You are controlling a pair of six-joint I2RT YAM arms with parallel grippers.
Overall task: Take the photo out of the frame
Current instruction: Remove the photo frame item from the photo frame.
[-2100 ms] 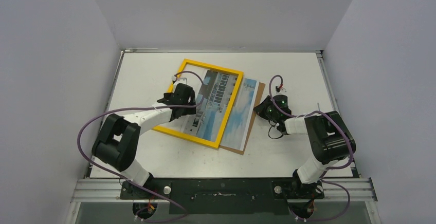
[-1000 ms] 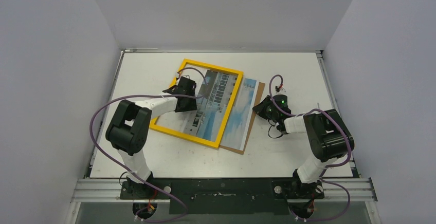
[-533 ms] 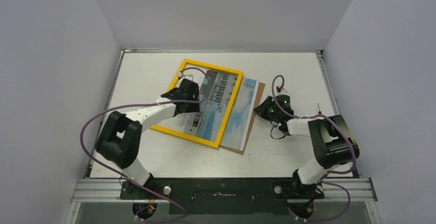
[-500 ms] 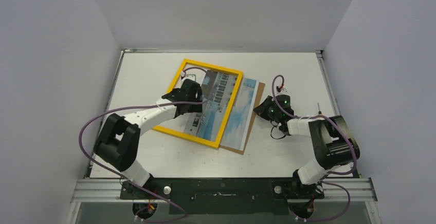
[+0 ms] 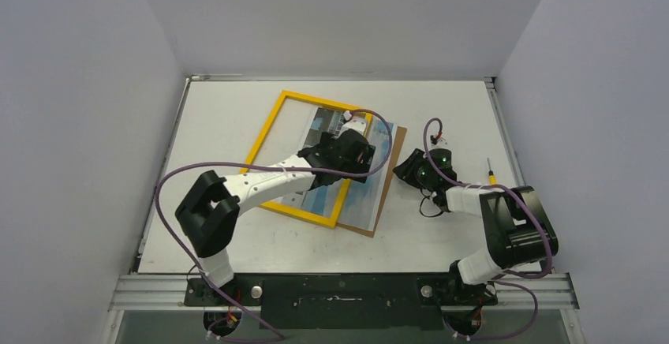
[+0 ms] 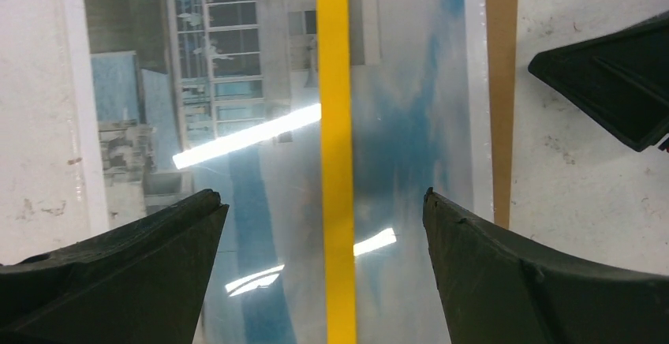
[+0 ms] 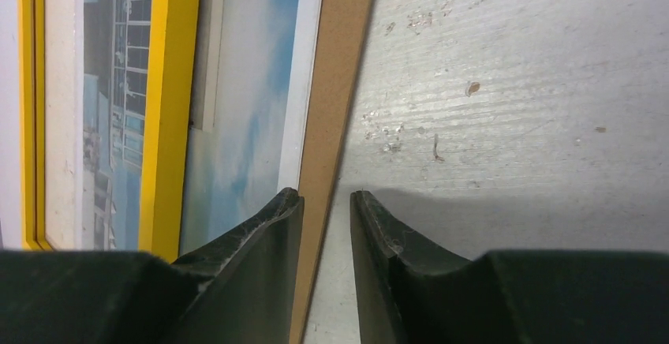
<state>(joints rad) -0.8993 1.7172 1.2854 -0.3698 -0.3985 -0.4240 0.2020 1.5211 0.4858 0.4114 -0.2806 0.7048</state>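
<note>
— What lies nearest the bases?
— The near corner of the brown backing [image 5: 399,145], flat on the table [image 5: 442,237], with the photo [image 5: 367,198] on it. The frame [image 5: 265,132] lies skewed over the photo's left part, so a blue strip shows past the frame's right bar
— Next in?
— The right gripper [image 7: 325,196], low at the backing's right edge. Its fingers [image 7: 260,241] stand slightly apart, a narrow gap with nothing clamped; the brown edge runs below that gap
— Anything beside it?
— A screwdriver [image 5: 490,172] to its right, on the table, well apart from the frame
— And the left gripper [image 6: 322,197]?
— Farther in, its arm across the frame, it hovers over the right bar. Its fingers [image 6: 126,273] are spread wide, one on each side of the yellow bar, holding nothing
— Does its camera catch the other gripper?
— Yes, a black tip at the upper right, over bare table just past the backing
</note>
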